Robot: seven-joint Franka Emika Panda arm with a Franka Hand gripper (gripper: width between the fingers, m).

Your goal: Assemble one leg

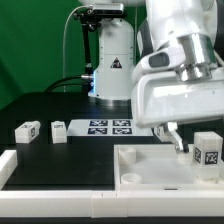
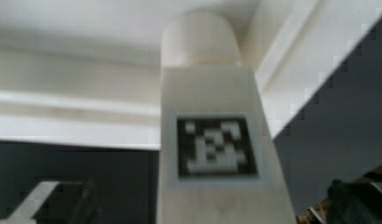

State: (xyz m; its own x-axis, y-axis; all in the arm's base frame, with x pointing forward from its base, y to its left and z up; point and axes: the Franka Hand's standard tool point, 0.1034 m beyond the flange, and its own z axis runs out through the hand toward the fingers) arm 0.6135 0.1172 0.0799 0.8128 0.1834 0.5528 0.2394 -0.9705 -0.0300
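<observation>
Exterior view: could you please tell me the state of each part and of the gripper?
gripper: open, holding nothing
leg beside the gripper: upright, not gripped
two legs at the exterior view's left: loose on the table
tray-like piece: lying flat

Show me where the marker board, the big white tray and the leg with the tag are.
marker board [image 1: 108, 126]: exterior view, its middle.
big white tray [image 1: 152, 166]: exterior view, its bare flat part.
leg [image 2: 213, 150]: wrist view, its tag.
</observation>
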